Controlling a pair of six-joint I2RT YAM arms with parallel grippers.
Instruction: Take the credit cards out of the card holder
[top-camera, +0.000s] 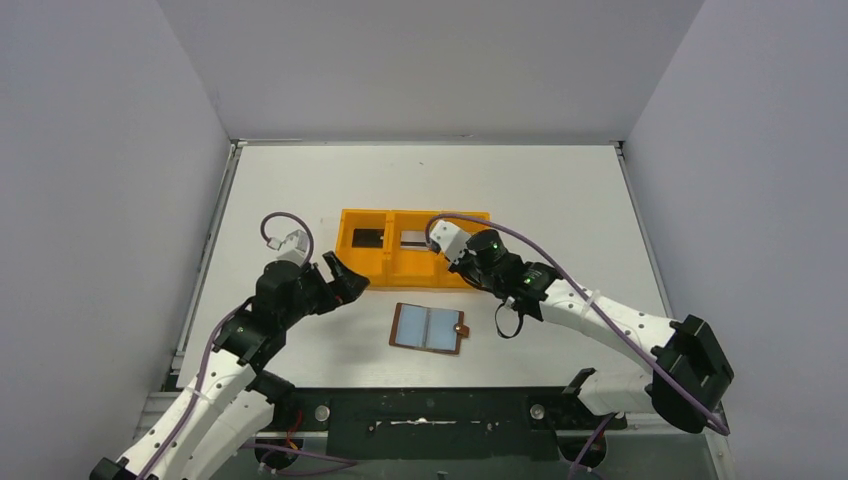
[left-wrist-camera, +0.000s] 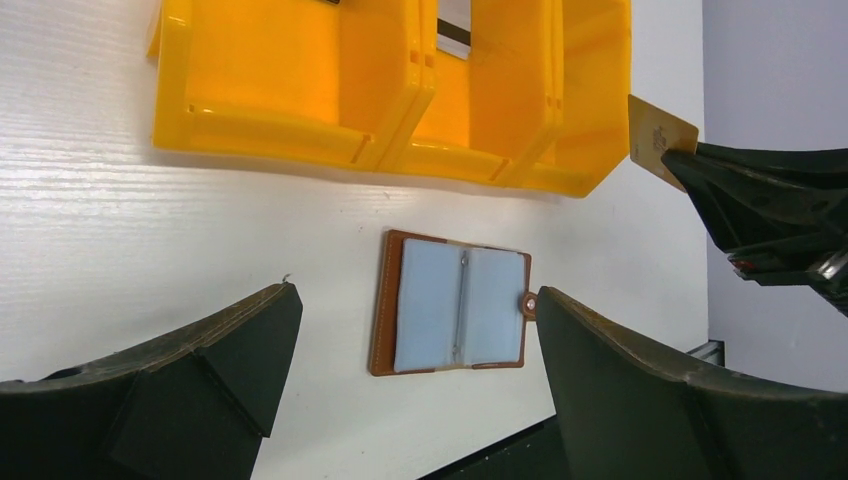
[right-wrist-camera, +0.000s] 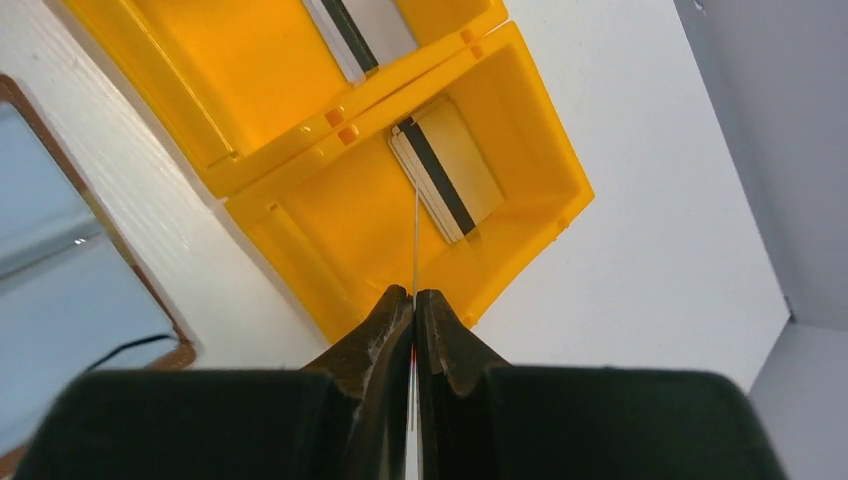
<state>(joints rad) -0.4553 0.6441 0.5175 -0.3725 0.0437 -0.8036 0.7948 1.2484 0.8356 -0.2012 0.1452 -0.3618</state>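
Note:
The card holder (top-camera: 430, 328) lies open on the white table, pale blue pockets up, also in the left wrist view (left-wrist-camera: 455, 305). My right gripper (right-wrist-camera: 414, 293) is shut on the tan-gold credit card (left-wrist-camera: 658, 135), held upright above the orange tray (top-camera: 372, 262); from the wrist it shows edge-on as a thin line (right-wrist-camera: 415, 240). A black card (top-camera: 367, 237) lies in the tray's left compartment and a silvery one (top-camera: 412, 238) in the middle. My left gripper (top-camera: 345, 280) hangs open and empty left of the card holder, apart from it.
In the right wrist view two striped cards (right-wrist-camera: 440, 180) (right-wrist-camera: 345, 30) lie in neighbouring tray compartments (right-wrist-camera: 300, 90). Grey walls enclose the table on three sides. A dark rail (top-camera: 430, 415) runs along the near edge between the arm bases.

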